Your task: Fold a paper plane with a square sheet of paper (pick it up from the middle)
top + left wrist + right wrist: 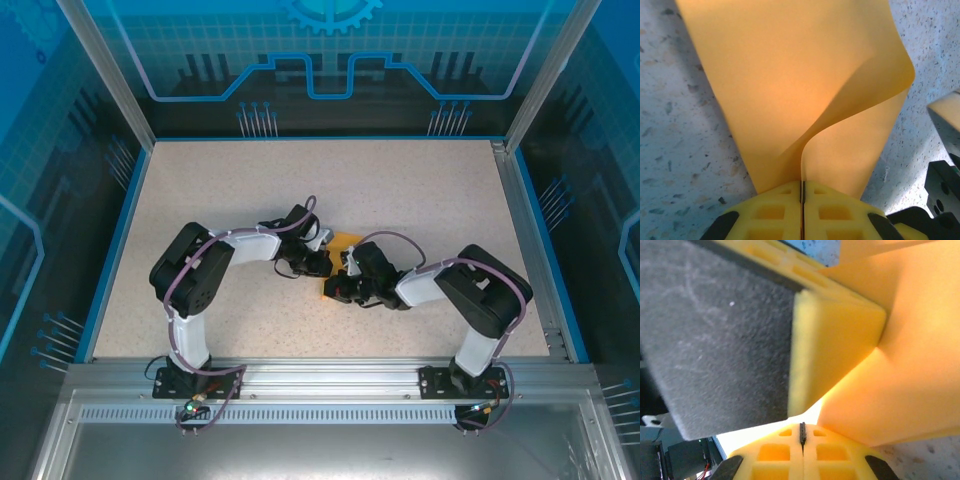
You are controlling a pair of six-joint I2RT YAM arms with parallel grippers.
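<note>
The square sheet of paper (346, 240) is orange-yellow and sits at the middle of the table, between the two grippers. In the left wrist view the paper (790, 75) stands up from the speckled table and curls over to the right. My left gripper (802, 184) is shut on its lower edge. In the top view, my left gripper (320, 262) and right gripper (342, 287) almost touch. My right gripper (802, 426) is shut, with the paper (920, 365) just beyond its tips on the right. I cannot tell whether it pinches the paper. The left gripper's yellow finger (835, 340) fills the space ahead.
The speckled table (420, 190) is bounded by a blue rim and aluminium frame posts (105, 70). A grey and black part of the right arm (946, 150) is close on the right in the left wrist view. Both arm bases are on the near rail (330, 378).
</note>
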